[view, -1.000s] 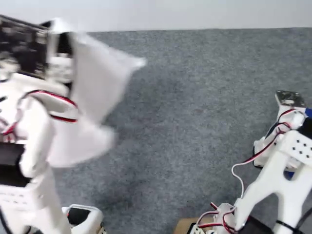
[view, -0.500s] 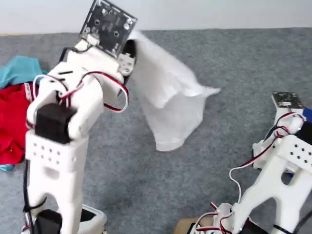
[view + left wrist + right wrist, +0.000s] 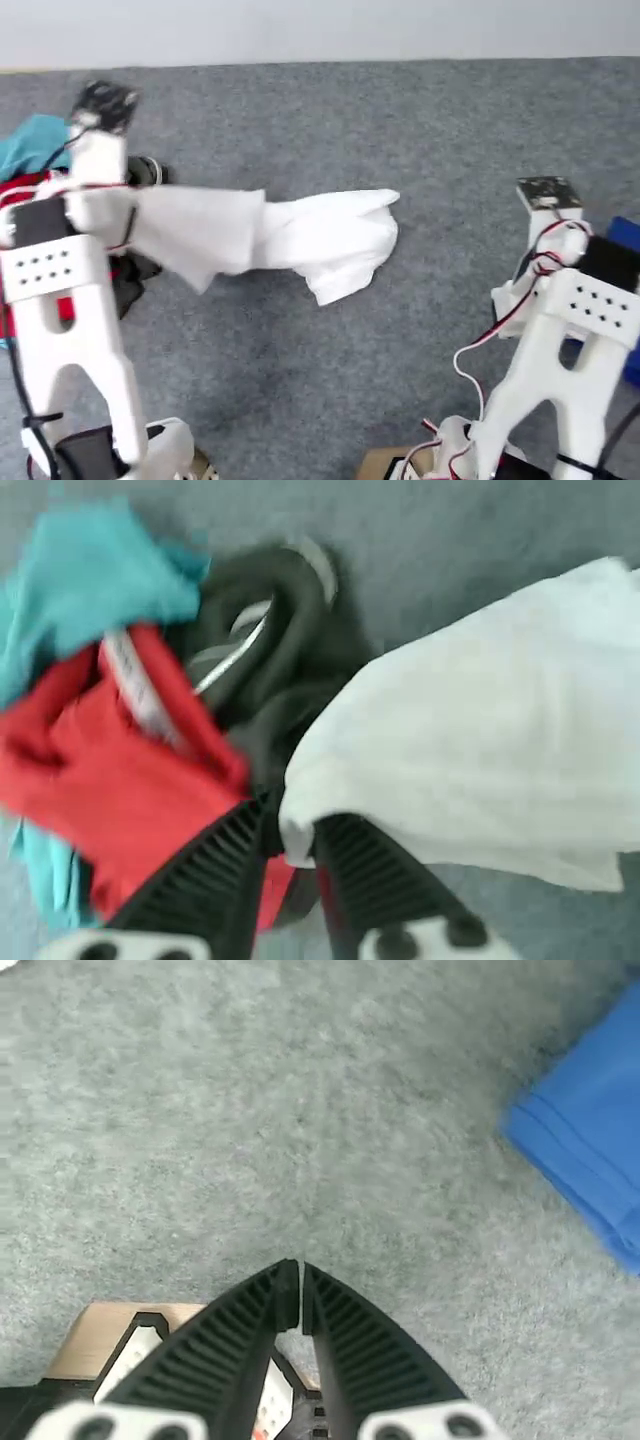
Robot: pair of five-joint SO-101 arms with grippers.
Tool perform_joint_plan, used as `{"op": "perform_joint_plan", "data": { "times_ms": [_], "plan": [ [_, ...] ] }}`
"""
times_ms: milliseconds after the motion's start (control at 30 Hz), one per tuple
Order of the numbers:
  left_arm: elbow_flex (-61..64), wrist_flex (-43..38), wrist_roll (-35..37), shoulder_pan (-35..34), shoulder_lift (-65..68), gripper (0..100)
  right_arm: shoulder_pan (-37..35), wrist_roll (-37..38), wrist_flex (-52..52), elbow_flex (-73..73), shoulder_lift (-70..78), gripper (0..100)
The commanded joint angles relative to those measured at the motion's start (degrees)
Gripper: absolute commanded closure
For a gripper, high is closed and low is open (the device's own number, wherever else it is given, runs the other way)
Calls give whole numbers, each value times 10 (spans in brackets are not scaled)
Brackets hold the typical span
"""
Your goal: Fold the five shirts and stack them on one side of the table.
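A white shirt (image 3: 290, 235) stretches from the left arm across the grey table, its far end lying on the cloth near the middle. My left gripper (image 3: 290, 845) is shut on the white shirt (image 3: 470, 740) at its edge, above a heap of a red shirt (image 3: 110, 780), a teal shirt (image 3: 95, 570) and a black shirt (image 3: 270, 630). The same heap shows at the left edge as the red shirt (image 3: 25, 190) and teal shirt (image 3: 40, 135). My right gripper (image 3: 300, 1285) is shut on nothing, low over the table beside a folded blue shirt (image 3: 590, 1150).
The grey table cover (image 3: 420, 130) is bare across the back. The right arm (image 3: 560, 330) stands at the right front, with the blue shirt (image 3: 628, 300) at the right edge. A brown board (image 3: 95, 1335) lies under the right gripper's base.
The left arm swung the white shirt from high at the left toward the centre, then dropped back left, laying the shirt's far end on the table. The right arm shifted slightly left.
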Motion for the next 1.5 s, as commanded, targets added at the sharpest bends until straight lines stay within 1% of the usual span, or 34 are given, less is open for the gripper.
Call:
{"op": "perform_joint_plan", "data": {
  "times_ms": [0,100,233,300,433,533,667,733,800,900,1067,1167,1400,1467],
  "plan": [
    [28,-27,-33,-84,-7,992,-37,2,23,-3,-15,989],
    [38,-29,-62,-121,-7,981,-71,2,18,-4,-14,989],
    [38,-8,-69,-144,-7,868,-124,1,7,-6,-14,989],
    [40,-2,-69,-146,-7,840,-154,0,2,-6,-14,989],
    [48,4,-70,-151,-3,837,-209,0,-33,-16,-13,988],
    [52,6,-70,-151,-8,837,-234,0,-67,-49,2,988],
    [42,55,-71,-131,-8,838,-263,0,-75,-115,79,989],
    [44,91,-91,-112,-8,840,-270,-3,-68,-153,123,989],
    [46,127,-114,-95,-6,840,-270,-22,-54,-194,164,989],
    [53,152,-149,-85,-3,840,-270,-37,-22,-245,213,989],
    [136,92,-215,-84,-3,837,-269,-40,17,-276,248,989],
    [185,78,-248,-84,-3,836,-267,-39,19,-275,248,989],
    [251,78,-250,-84,-6,837,-267,-39,22,-274,248,989],
    [270,57,-250,-84,-4,837,-268,-39,22,-274,248,989]
  ]
}}
